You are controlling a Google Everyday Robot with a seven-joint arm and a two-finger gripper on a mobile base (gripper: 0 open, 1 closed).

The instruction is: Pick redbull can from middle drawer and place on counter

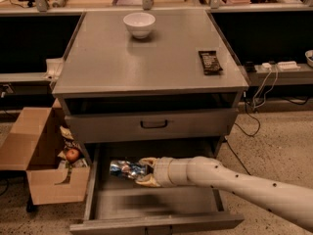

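The redbull can point(125, 169), blue and silver, lies sideways in my gripper point(143, 172), which is shut on it and holds it a little above the floor of the open middle drawer point(151, 202). My white arm point(244, 185) reaches in from the lower right. The grey counter point(146, 53) is the cabinet's flat top, above the drawer.
A white bowl point(139, 24) stands at the back of the counter and a dark snack bar point(210, 62) lies at its right. The drawer above with a black loop handle point(154, 125) is closed. An open cardboard box point(41, 153) with an apple stands at the left.
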